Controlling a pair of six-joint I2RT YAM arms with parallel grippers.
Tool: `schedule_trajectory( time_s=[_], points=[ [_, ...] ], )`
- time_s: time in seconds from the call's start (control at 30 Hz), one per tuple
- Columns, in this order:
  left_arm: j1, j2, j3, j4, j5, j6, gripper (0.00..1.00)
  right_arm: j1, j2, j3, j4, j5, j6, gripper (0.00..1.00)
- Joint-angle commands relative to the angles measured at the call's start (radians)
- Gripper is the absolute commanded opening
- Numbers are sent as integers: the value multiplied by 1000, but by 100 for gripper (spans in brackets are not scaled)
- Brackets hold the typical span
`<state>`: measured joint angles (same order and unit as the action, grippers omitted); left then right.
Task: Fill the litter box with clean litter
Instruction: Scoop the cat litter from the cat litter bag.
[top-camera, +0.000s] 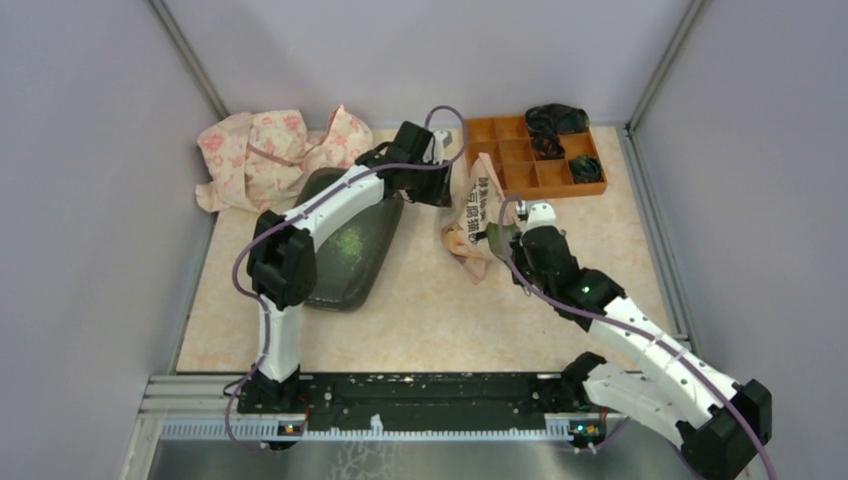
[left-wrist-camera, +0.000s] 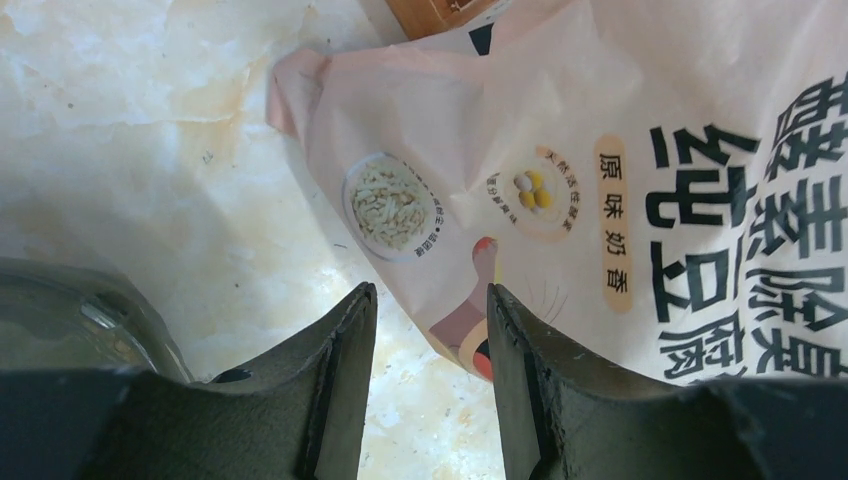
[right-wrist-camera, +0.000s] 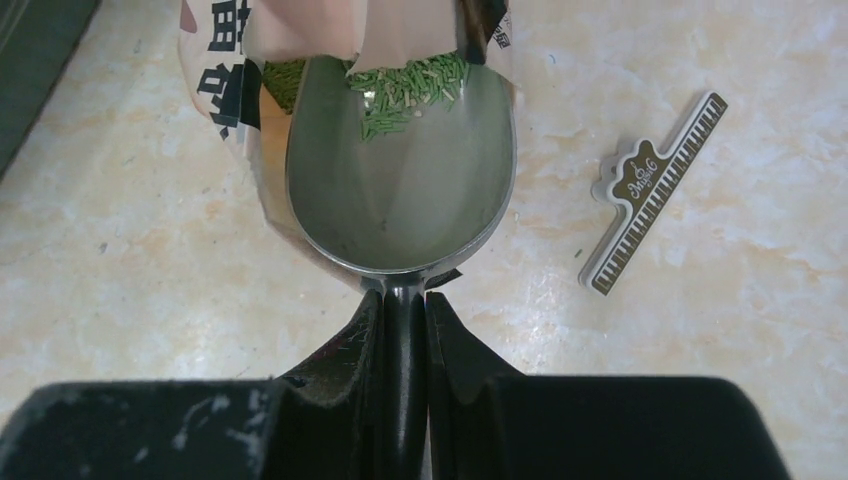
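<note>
The dark litter box (top-camera: 372, 228) lies left of centre with a thin patch of green clean litter (top-camera: 350, 240) in it. A peach-pink printed bag (top-camera: 474, 215) lies to its right. My left gripper (top-camera: 441, 186) is open just above the bag's left edge (left-wrist-camera: 560, 180), its fingertips (left-wrist-camera: 362, 300) apart and holding nothing. My right gripper (right-wrist-camera: 403, 310) is shut on the handle of a grey metal scoop (right-wrist-camera: 400, 190). The scoop's bowl sits in the bag's mouth with some green granules (right-wrist-camera: 410, 85) at its far end.
An orange compartmented organiser (top-camera: 510, 158) with black items stands at the back right. A crumpled pink floral cloth (top-camera: 270, 150) lies at the back left. A piano-key patterned clip (right-wrist-camera: 650, 190) lies on the table right of the scoop. Grey walls enclose the table.
</note>
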<state>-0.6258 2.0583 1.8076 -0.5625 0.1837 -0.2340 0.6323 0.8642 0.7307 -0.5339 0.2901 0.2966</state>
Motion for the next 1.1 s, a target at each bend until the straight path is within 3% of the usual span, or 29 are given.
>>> schedule_trajectory(
  time_s=[0.0, 0.27, 0.53, 0.8, 1.07],
  points=[
    [3, -48, -24, 13, -11, 5, 51, 27, -38, -28, 195, 130, 34, 0],
    [6, -70, -34, 0, -25, 9, 51, 155, -145, -68, 157, 339, 119, 0],
    [9, -78, -34, 0, -27, 6, 51, 269, -222, -28, -45, 478, 284, 0],
    [23, -69, 13, -27, -36, 10, 51, 292, -212, 69, -283, 405, 409, 0],
    [35, -63, 38, -36, -38, 10, 51, 333, -237, 138, -375, 369, 431, 0]
  ],
)
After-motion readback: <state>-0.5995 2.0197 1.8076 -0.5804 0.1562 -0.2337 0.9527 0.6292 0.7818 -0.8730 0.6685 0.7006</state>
